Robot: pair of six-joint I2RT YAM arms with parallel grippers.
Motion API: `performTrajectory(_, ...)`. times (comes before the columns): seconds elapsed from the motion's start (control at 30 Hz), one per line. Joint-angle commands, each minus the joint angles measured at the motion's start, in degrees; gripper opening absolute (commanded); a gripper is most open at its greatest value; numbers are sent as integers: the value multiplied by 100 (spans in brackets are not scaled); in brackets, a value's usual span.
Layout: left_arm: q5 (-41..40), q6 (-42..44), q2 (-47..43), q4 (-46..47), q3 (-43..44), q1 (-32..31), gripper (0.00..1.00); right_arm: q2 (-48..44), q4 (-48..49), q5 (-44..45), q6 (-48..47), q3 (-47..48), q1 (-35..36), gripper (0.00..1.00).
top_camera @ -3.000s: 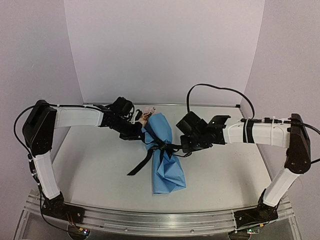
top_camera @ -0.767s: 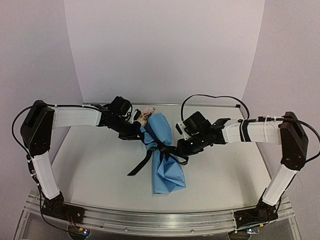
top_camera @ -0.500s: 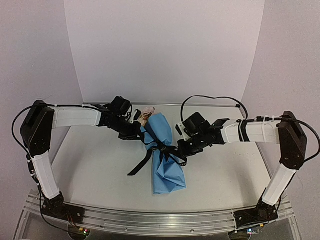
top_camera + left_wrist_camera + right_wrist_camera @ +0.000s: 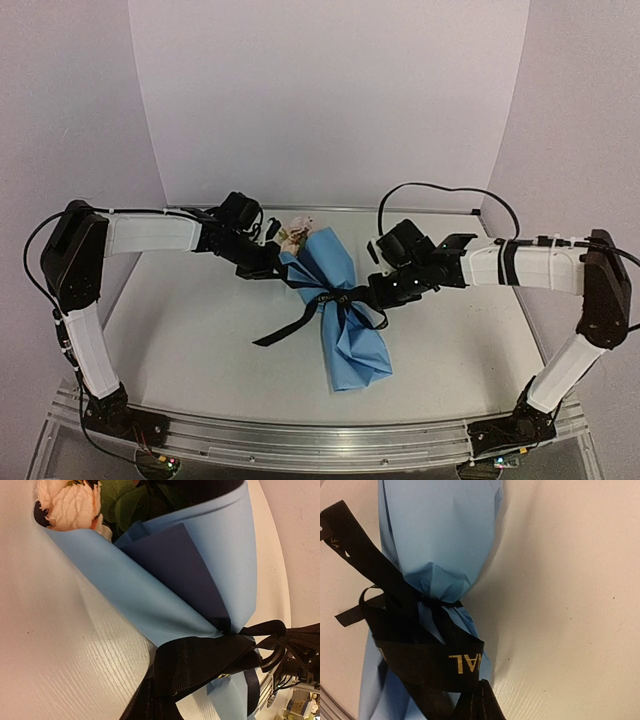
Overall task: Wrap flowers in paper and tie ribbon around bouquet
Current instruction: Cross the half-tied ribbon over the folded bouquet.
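Note:
The bouquet lies on the white table: light blue paper point(image 4: 345, 320) wrapped round the flowers point(image 4: 297, 232), with pale rose heads showing at the far end. A black ribbon point(image 4: 335, 298) is tied round its waist. One tail point(image 4: 280, 330) trails to the near left. My left gripper point(image 4: 277, 268) is shut on a ribbon end left of the bundle; its fingertips point(image 4: 150, 702) pinch the ribbon point(image 4: 200, 660) below a pink rose point(image 4: 70, 505). My right gripper point(image 4: 376, 293) is shut on the other ribbon end point(image 4: 430, 660), which carries gold letters, beside the paper point(image 4: 440, 540).
The table point(image 4: 180, 330) is closed in by a white back wall point(image 4: 330, 110) and side walls. A metal rail point(image 4: 300, 435) runs along the near edge between the arm bases. A black cable point(image 4: 440, 190) loops above the right arm.
My right gripper has shut on the ribbon and pulled it right. The bouquet's near end has swung right and the ribbon strands now run tauter. The left gripper has stayed put.

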Motion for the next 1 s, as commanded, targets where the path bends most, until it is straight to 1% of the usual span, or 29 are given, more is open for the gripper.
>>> performTrajectory(0.0,-53,9,-35,100,140,65,0,-441,-328,332,130,-47,-1,0)
performTrajectory(0.3,138,32,-17,202,121,72,0,-430,-519,161,250,-43,-2,0)
performTrajectory(0.33,169,36,-1,209,132,71,0,-418,-523,199,270,-56,-6,2)
performTrajectory(0.5,266,65,74,206,208,65,0,-395,-531,177,312,-10,5,30)
performTrajectory(0.73,307,84,162,143,354,65,0,-845,-585,367,401,-262,75,54)
performTrajectory(0.83,316,104,183,128,375,65,0,-1052,-635,473,433,-582,109,71)
performTrajectory(0.87,323,104,192,132,378,65,0,-1076,-618,448,451,-689,108,75)
performTrajectory(0.9,336,104,203,134,386,65,0,-1091,-589,411,483,-773,111,76)
performTrajectory(0.97,354,104,222,131,402,65,0,-1112,-487,320,573,-941,112,77)
